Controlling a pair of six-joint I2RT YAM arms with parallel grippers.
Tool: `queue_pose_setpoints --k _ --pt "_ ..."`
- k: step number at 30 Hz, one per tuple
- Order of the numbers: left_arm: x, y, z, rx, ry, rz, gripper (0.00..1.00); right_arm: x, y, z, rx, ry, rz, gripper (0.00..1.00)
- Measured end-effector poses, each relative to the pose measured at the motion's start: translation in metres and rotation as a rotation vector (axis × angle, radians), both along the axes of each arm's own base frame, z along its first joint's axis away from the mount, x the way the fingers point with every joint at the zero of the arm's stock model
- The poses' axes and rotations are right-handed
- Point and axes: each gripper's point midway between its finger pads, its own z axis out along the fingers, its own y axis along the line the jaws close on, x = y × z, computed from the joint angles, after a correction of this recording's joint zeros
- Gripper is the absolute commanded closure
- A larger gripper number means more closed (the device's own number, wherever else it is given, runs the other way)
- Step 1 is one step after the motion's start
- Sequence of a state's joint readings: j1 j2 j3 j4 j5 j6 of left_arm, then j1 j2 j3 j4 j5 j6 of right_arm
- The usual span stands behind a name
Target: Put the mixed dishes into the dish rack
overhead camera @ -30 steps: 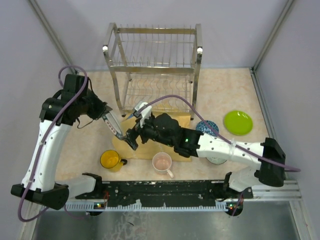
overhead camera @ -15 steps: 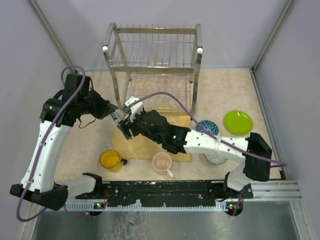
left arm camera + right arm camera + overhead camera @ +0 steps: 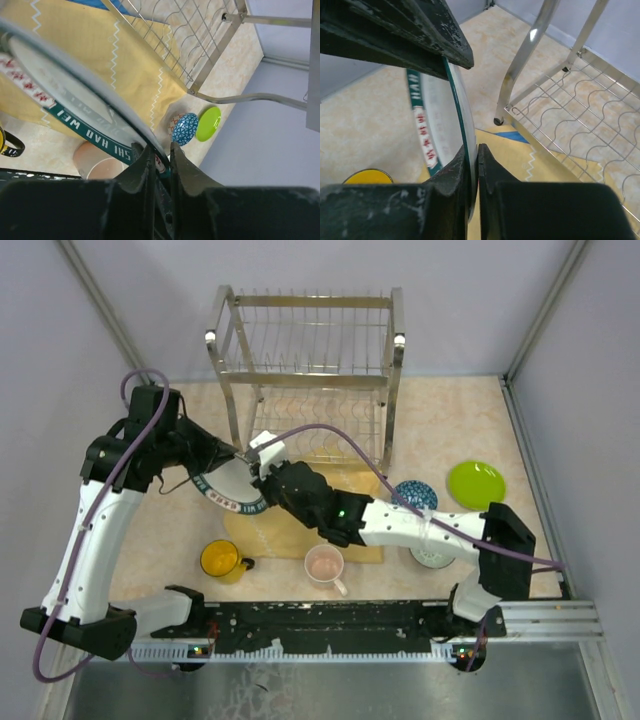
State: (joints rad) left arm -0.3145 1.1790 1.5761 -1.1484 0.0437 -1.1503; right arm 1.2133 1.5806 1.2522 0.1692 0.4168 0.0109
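The white plate [image 3: 65,95] has white capitals on its dark green rim band reading "HAO WEI" and "SHI", while the small red marks beside them are too blurred to read.

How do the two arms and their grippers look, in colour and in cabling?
The left arm and right arm have white links, black joints and a purple cable each. The left gripper and right gripper have black, scuffed fingers.

Table [image 3: 450,420]: lying pale and marbled.
Far middle: dish rack [image 3: 396,390] standing on four posts.
Centre: yellow cloth [image 3: 290,535] lying flat.
Near side: yellow mug [image 3: 220,559] sitting left of the cloth, pale pink mug [image 3: 324,565] at its near edge.
Right: blue patterned bowl [image 3: 417,494] sitting beside lime-green plate [image 3: 476,485]; grey-green bowl [image 3: 432,558] showing only partly.
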Motion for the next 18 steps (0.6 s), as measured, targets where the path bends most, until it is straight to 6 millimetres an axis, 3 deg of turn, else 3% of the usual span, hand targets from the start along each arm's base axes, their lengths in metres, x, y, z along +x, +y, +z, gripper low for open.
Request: queue_pose_setpoints --k 3,5,11,18 --pt "-0.001 -0.001 0.001 0.024 -0.02 -0.045 0.49 0.003 -0.004 -0.002 0.002 0.029 0.002 1.0" --pt "0.003 -0.006 0.013 0.022 -0.074 -0.08 0.35 0.009 -0.016 -0.011 -0.032 0.061 -0.013 1.0" --pt "0.01 -0.014 0.041 0.028 -0.221 -0.171 0.32 0.018 -0.066 -0.023 -0.103 0.14 -0.064 1.0" --pt "0.017 -0.036 0.055 0.03 -0.412 -0.355 0.3 0.011 -0.121 0.02 0.004 0.228 -0.054 1.0"
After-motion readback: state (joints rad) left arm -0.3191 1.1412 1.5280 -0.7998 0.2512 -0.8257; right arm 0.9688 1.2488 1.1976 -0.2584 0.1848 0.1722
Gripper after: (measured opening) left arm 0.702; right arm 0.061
